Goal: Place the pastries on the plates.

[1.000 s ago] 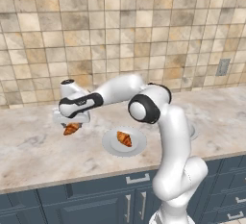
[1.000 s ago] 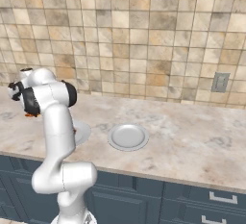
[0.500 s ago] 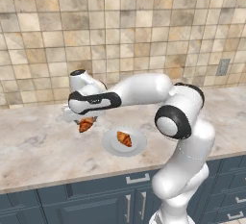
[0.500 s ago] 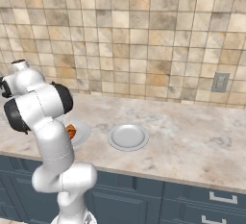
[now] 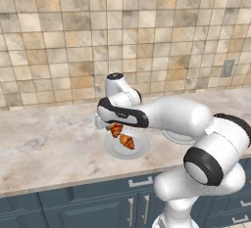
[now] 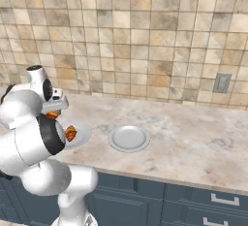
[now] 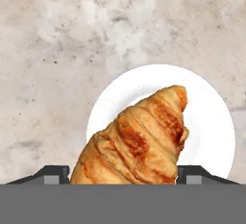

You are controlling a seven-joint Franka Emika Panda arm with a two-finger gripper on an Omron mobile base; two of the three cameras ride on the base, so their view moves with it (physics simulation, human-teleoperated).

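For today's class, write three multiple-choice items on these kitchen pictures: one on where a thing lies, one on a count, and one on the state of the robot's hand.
1. Where does the other croissant, the one not held, lie?
A. on a plate
B. on the bare worktop
C. on the floor

2. How many plates stand on the counter?
A. one
B. two
C. four

3. In what state is the hand?
A. open and empty
B. shut on a plate
C. shut on a croissant

Key:
1 A: in the right base view it rests on the left plate.
2 B: an empty plate lies beside that one.
3 C: in the hand view the held croissant sits between the finger tips.
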